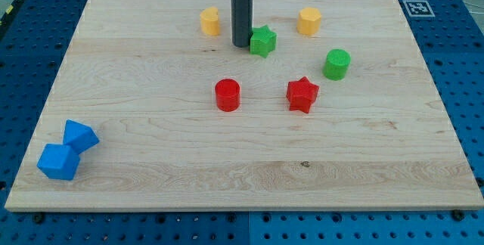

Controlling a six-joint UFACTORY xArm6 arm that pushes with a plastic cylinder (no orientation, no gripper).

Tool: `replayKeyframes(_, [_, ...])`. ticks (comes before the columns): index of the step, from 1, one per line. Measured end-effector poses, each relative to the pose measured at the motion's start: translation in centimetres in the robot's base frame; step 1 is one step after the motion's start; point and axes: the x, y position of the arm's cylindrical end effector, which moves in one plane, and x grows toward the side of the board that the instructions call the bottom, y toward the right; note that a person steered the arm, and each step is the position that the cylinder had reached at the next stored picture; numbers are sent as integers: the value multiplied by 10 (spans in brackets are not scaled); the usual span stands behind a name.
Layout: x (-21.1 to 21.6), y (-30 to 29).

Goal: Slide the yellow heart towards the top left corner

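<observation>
8 blocks are seen on a wooden counter [151,154]. My tip [241,45] sits between the yellow heart [210,21], near the view's top left of centre, and a green star [262,41], which it touches. No claw is fitted, so its state cannot be told.

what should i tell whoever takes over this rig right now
My tip is down on the board, between the yellow heart on the view's left and the green star, close against the star.
The heart sits near the view's top, left of centre, well short of the top left corner.
Done: no sign the heart has reached the corner.
Left: bring the tip to the heart's right side, then push it left and up.
</observation>
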Motion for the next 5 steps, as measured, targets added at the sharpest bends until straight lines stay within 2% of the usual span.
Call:
replayKeyframes(1, [-16,-6])
replayKeyframes(5, [-22,-42])
